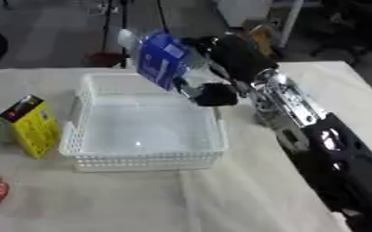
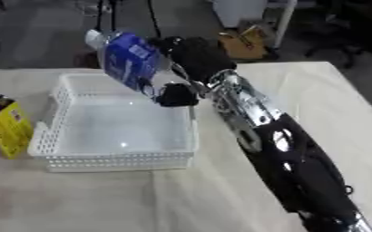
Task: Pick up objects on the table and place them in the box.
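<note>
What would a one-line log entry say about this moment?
right hand: holding bottle above basket | basket: empty | yellow box: on table, left of basket

**Soft overhead light, hazy pictures**

Both views are evenly lit from above and moderately bright, though soft and smeared throughout, with no crisp edge anywhere. The pale worktop (image 1: 245,190) looks washed out at centre frame. Small white glints sit on the floor of the white basket (image 1: 141,129) and along the silver joints of the right arm (image 2: 249,115). Shadows are faint and diffuse. The upper background falls darker and blurrier, its shapes indistinct.
</note>
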You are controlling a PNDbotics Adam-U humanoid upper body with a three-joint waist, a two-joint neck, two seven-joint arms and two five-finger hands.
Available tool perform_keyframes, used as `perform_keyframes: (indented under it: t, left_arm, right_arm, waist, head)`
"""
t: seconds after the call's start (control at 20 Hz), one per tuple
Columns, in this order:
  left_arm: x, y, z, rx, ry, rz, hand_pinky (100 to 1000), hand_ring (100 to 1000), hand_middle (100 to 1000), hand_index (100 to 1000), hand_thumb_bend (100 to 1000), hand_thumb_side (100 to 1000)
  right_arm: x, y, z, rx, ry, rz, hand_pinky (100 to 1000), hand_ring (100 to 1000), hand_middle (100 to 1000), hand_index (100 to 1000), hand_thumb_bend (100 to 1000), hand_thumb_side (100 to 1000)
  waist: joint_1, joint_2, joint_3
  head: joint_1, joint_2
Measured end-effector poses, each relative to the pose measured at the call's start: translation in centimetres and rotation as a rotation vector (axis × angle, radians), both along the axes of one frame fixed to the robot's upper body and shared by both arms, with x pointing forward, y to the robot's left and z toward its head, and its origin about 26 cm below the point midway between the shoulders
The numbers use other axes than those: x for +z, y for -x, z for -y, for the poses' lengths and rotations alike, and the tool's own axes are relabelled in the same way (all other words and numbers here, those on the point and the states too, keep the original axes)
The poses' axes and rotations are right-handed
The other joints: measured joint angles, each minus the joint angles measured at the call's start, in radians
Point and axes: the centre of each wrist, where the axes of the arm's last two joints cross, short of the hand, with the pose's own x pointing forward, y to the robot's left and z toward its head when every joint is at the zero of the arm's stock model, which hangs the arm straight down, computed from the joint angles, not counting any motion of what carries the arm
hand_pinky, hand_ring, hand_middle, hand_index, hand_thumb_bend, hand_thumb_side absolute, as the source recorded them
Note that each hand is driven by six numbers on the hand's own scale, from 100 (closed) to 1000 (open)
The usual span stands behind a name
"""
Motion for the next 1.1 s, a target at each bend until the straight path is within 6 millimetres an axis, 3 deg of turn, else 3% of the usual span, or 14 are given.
perform_keyframes:
  t: [0.2, 0.4, 0.45, 0.5, 0.55, 0.6, 0.65, 0.7, 0.75, 0.85, 1.1]
  left_arm:
    - [0.0, 0.0, 0.0, -0.003, -0.002, 0.001, 966, 996, 986, 964, 100, 710]
    - [0.1, -0.1, 0.2, -0.011, -0.003, 0.0, 967, 996, 987, 964, 100, 712]
    - [0.1, -0.1, 0.2, -0.012, -0.003, 0.0, 967, 996, 987, 964, 100, 713]
    - [0.1, -0.1, 0.2, -0.012, -0.003, -0.001, 967, 996, 987, 964, 100, 713]
    - [0.1, -0.1, 0.2, -0.012, -0.003, -0.002, 967, 996, 987, 964, 100, 712]
    - [0.1, -0.1, 0.2, -0.013, -0.003, -0.003, 967, 996, 987, 964, 100, 712]
    - [0.1, -0.1, 0.2, -0.013, -0.003, -0.003, 968, 996, 987, 964, 100, 712]
    - [0.0, -0.1, 0.2, -0.014, -0.002, -0.003, 968, 996, 987, 964, 100, 712]
    - [0.0, -0.1, 0.2, -0.015, 0.001, -0.003, 968, 997, 988, 964, 100, 712]
    - [0.0, -0.1, 0.3, -0.017, 0.005, -0.003, 969, 997, 988, 964, 100, 713]
    - [0.0, -0.1, 0.3, -0.017, 0.005, -0.004, 969, 997, 988, 965, 100, 713]
  right_arm:
    - [-0.7, -0.9, -0.4, 0.01, 0.015, -0.011, 734, 522, 328, 910, 196, 878]
    - [-1.1, -1.7, -0.8, 0.023, 0.028, -0.019, 741, 571, 410, 924, 214, 893]
    - [-1.1, -1.9, -0.9, 0.027, 0.029, -0.022, 748, 607, 469, 936, 281, 915]
    - [-1.3, -2.1, -1.0, 0.031, 0.033, -0.029, 748, 607, 469, 936, 281, 915]
    - [-1.5, -2.3, -1.0, 0.036, 0.037, -0.038, 757, 644, 541, 948, 329, 963]
    - [-1.7, -2.4, -1.0, 0.042, 0.039, -0.049, 757, 644, 541, 948, 329, 963]
    - [-1.8, -2.6, -1.0, 0.048, 0.041, -0.059, 765, 669, 602, 958, 362, 993]
    - [-2.0, -2.7, -1.0, 0.055, 0.042, -0.068, 765, 669, 602, 958, 362, 993]
    - [-2.1, -2.8, -0.9, 0.061, 0.042, -0.076, 774, 694, 676, 969, 413, 1000]
    - [-2.2, -2.8, -0.9, 0.078, 0.039, -0.09, 778, 714, 737, 975, 447, 1000]
    - [-2.2, -2.9, -0.8, 0.106, 0.027, -0.117, 783, 733, 777, 983, 487, 1000]
  waist:
    - [0.001, 0.0, 0.002]
    - [0.0, 0.0, 0.007]
    - [0.0, 0.0, 0.009]
    - [-0.001, 0.0, 0.01]
    - [-0.002, 0.0, 0.011]
    - [-0.002, 0.001, 0.012]
    - [-0.002, 0.001, 0.014]
    - [-0.002, 0.002, 0.014]
    - [-0.003, 0.002, 0.014]
    - [-0.004, 0.002, 0.014]
    - [-0.004, 0.002, 0.013]
  head:
    - [-0.003, 0.0]
    - [-0.004, -0.001]
    - [-0.004, -0.001]
    - [-0.004, -0.001]
    - [-0.005, -0.001]
    - [-0.005, -0.001]
    - [-0.005, -0.002]
    - [-0.005, -0.002]
    - [-0.005, -0.003]
    - [-0.004, -0.003]
    - [-0.003, -0.003]
